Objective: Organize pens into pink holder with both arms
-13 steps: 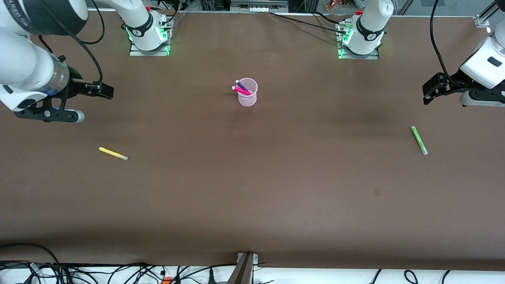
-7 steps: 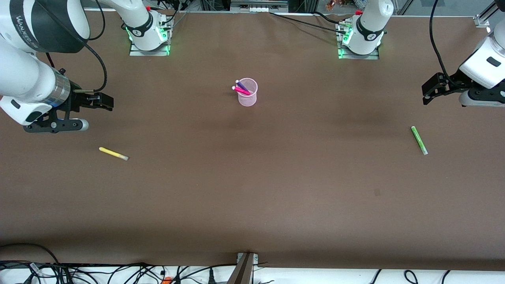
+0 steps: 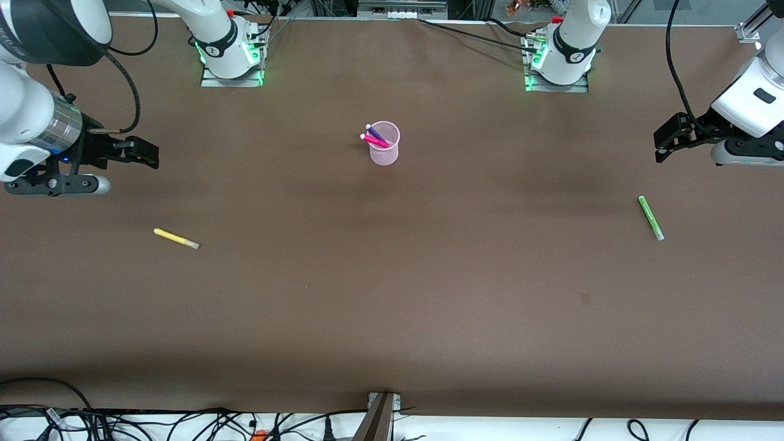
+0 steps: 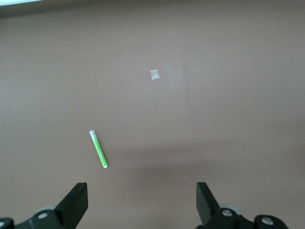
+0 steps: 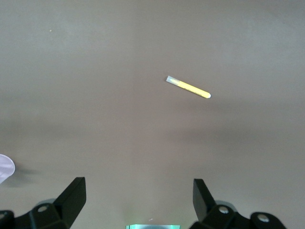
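Note:
The pink holder [image 3: 384,147] stands upright mid-table with the magenta pen [image 3: 375,141] and the purple pen [image 3: 375,131] in it. The yellow pen [image 3: 176,238] lies flat toward the right arm's end and also shows in the right wrist view [image 5: 188,87]. The green pen [image 3: 650,218] lies flat toward the left arm's end and also shows in the left wrist view [image 4: 98,149]. My right gripper [image 3: 144,153] [image 5: 138,200] is open and empty over bare table, apart from the yellow pen. My left gripper [image 3: 667,144] [image 4: 142,205] is open and empty over bare table, apart from the green pen.
Both arm bases [image 3: 231,58] [image 3: 557,61] stand farthest from the camera, with green lights. Cables [image 3: 184,425] and a bracket [image 3: 383,410] lie along the table edge nearest the camera. A small mark [image 3: 585,298] is on the brown tabletop.
My right gripper has shifted toward the right arm's end of the table. My left gripper has barely moved. The pens and the holder have not moved.

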